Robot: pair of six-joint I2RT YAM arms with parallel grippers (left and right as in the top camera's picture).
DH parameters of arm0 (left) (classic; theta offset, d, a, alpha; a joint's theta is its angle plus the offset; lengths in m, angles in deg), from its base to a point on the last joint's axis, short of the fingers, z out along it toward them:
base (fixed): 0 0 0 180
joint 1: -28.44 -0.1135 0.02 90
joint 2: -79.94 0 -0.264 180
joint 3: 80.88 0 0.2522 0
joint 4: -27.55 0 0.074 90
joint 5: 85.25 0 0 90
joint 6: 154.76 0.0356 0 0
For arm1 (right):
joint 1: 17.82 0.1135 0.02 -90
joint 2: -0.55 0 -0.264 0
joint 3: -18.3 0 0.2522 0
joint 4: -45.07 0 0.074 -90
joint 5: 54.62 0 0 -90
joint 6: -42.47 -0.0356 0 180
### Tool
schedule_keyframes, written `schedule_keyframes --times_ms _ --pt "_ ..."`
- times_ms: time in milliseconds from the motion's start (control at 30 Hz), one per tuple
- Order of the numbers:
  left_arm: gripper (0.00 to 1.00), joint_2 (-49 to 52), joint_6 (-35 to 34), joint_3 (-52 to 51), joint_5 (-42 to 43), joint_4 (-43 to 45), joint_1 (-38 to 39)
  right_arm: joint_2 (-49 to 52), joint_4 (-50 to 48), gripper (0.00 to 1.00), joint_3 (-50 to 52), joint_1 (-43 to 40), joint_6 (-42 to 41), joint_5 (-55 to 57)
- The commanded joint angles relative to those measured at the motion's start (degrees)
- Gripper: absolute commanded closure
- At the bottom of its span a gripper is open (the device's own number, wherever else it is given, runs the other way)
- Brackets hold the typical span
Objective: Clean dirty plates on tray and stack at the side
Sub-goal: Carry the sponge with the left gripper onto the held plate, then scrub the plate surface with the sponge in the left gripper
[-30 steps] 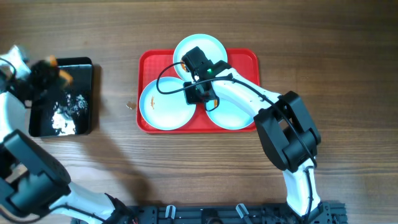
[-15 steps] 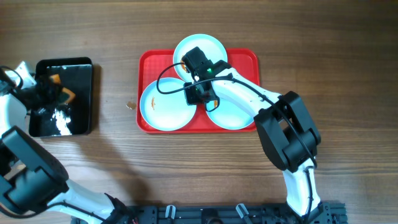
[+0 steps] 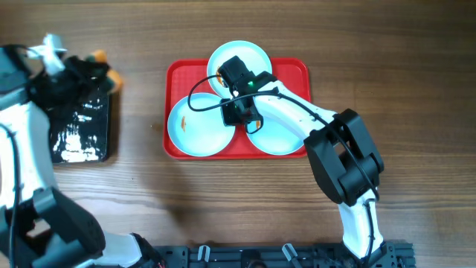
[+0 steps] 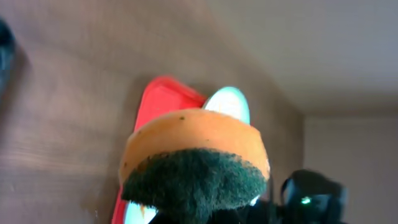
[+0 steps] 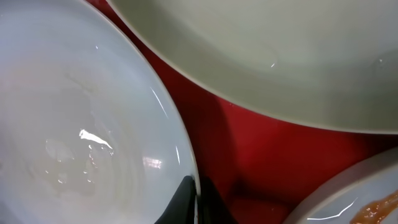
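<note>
The red tray [image 3: 297,71] holds three pale plates: one at the back [image 3: 249,53], one front left [image 3: 195,126] with orange smears, one front right [image 3: 279,135]. My right gripper [image 3: 239,113] sits where the plates meet. In the right wrist view its fingers [image 5: 196,202] are shut on the rim of a wet, shiny plate [image 5: 74,124]. Another plate with an orange smear [image 5: 373,208] shows at the corner. My left gripper [image 3: 93,71] is shut on an orange sponge [image 4: 196,155] with a dark green scouring side, left of the tray.
A glossy black tray [image 3: 78,138] with water that glints white lies at the left, partly under my left arm. A small crumb [image 3: 155,126] lies on the wooden table between the two trays. The right arm stretches across the red tray's right half.
My left arm has lifted off the black tray and swung back and to the right with the sponge. The right arm and the plates have not moved.
</note>
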Motion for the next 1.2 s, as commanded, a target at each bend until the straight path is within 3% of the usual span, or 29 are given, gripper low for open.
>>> schedule_keyframes --times_ms 0,133,433,733,833,1167 --pt "0.96 3.9 0.0 0.0 -4.9 -2.1 8.6 1.8 1.4 0.96 0.5 0.2 -0.2 -0.6" --pt "0.96 9.1 -0.1 0.0 -12.0 -2.3 17.6 1.8 2.1 0.96 0.5 0.2 -0.5 -0.8" --pt "0.96 19.0 -0.1 0.0 -12.5 -2.6 28.3 1.8 2.3 0.96 0.5 -2.2 -2.3 -4.5" --pt "0.96 22.9 -0.1 0.0 -29.4 -2.3 36.8 1.8 2.0 0.96 0.5 -2.3 -3.3 -4.9" --pt "0.96 22.9 -3.8 -0.1 -36.5 -2.4 39.4 1.8 2.1 0.96 0.5 -2.3 -3.2 -4.9" --pt "0.96 22.9 -5.0 -8.0 -50.5 0.7 40.7 1.8 2.3 0.96 0.5 -2.3 -3.1 -4.9"
